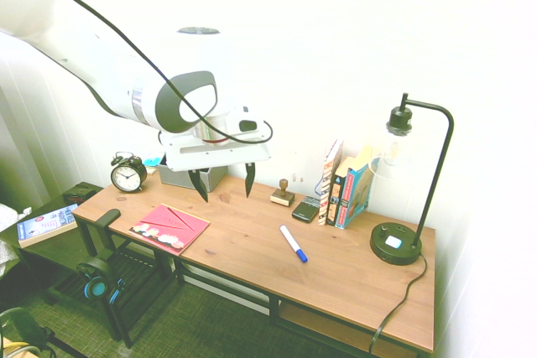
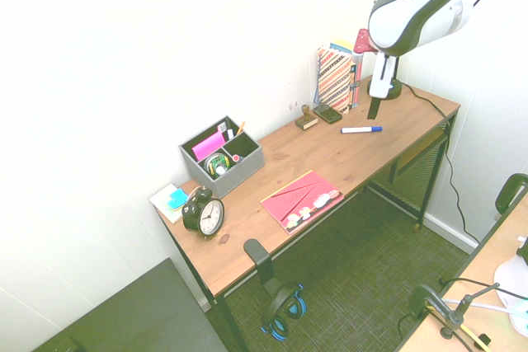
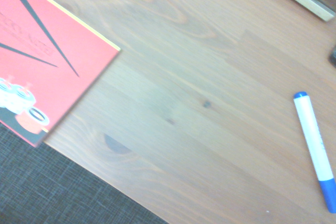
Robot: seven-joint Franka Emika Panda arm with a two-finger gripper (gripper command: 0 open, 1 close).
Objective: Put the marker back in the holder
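A: Plainly, nothing of the task is done yet. The slim white-barrelled marker with the blue cap (image 1: pixel 294 243) lies flat on the bare wood of the long brown desk (image 1: pixel 336 274), well apart from the grey rectangular organizer box with compartments (image 2: pixel 222 155).

B: And the arm's black two-finger gripper (image 1: pixel 224 182)?

A: It hangs above the desk with its fingers spread wide and nothing between them, roughly between the red booklet (image 1: pixel 169 228) and the marker. The wrist view shows the marker (image 3: pixel 315 149) off to one edge, so the gripper is not over it.

B: So what remains?

A: Everything, by the look of it: reaching the marker, grasping it, carrying it past the booklet to the holder near the black alarm clock (image 2: pixel 204 213), and dropping it into a compartment.
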